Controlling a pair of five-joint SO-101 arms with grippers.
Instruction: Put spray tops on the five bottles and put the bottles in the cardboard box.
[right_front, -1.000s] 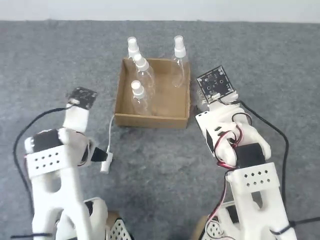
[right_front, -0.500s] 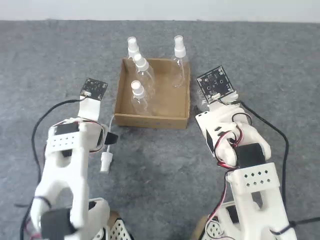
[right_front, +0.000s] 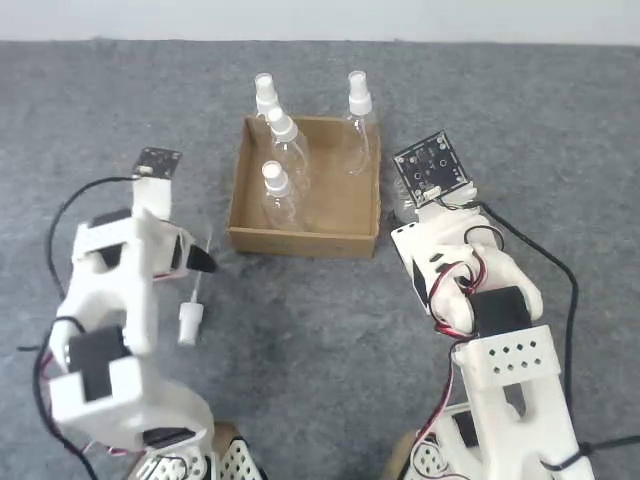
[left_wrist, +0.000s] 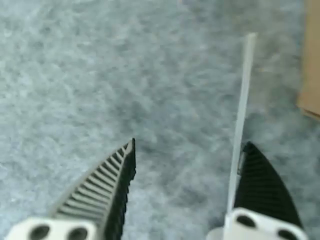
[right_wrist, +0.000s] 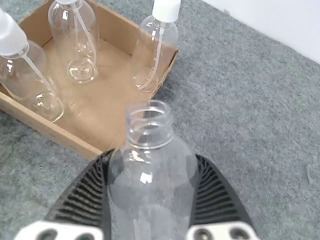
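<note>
High view, upper middle: cardboard box (right_front: 300, 241) on grey carpet (right_front: 520, 110). Standing upright inside: front bottle (right_front: 276, 192) near the left wall, middle bottle (right_front: 286, 145) just behind it, corner bottle (right_front: 358, 125) at the back right, each with a spray top on. Fourth bottle (right_front: 265, 98), also topped, at the back left corner. Inside the box or just behind it, cannot tell.

Left of the box and lower in the frame: left claw (left_wrist: 190, 145), spread wide, gripping nothing. Loose spray top (right_front: 190, 322) lying on the carpet just below it, with its thin tube (left_wrist: 240, 115) running up alongside one finger (left_wrist: 260, 185). Touching or merely beside, unclear.

Just off the box's front right corner: right claw (right_wrist: 152, 159), closed around the body of an uncapped bottle (right_wrist: 149, 125). Held upright, neck open, fingers (right_wrist: 85, 195) pressed against both sides, near the box wall but apart from it.
</note>
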